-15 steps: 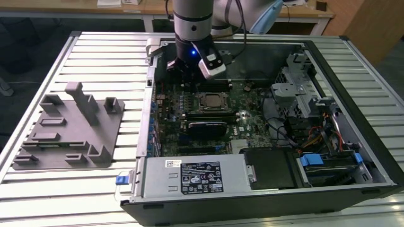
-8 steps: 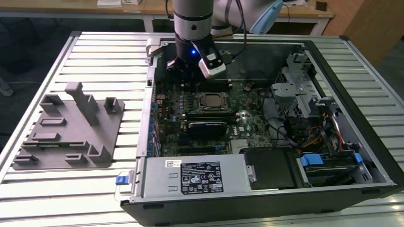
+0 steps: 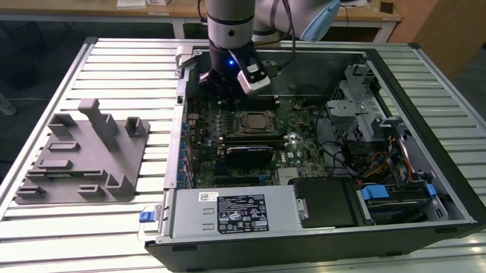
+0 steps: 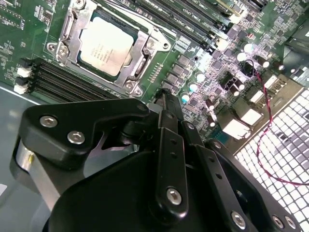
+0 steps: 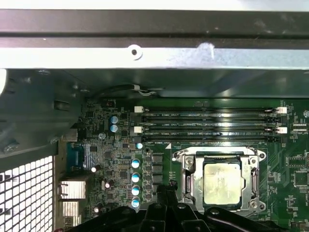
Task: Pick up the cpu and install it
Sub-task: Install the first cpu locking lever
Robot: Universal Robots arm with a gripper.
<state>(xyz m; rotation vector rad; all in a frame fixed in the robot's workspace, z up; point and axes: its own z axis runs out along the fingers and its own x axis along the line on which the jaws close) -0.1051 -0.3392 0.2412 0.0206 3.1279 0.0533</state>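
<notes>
Closest to us, the end effector (image 4: 164,96) is sitting closed and empty; the cpu (image 4: 105,46) is lying just beyond its tips, inside the socket frame (image 4: 140,53). We are judging a sideways nudge could bend contacts.

Fingers (image 4: 170,145) partly beyond second wrist view's edge

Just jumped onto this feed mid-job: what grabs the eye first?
The silvery cpu sits in its metal socket frame on the green motherboard in the second wrist view. The black end effector hangs close beside it, inside the open computer case. A grey tray lies at the exterior view's left.
</notes>
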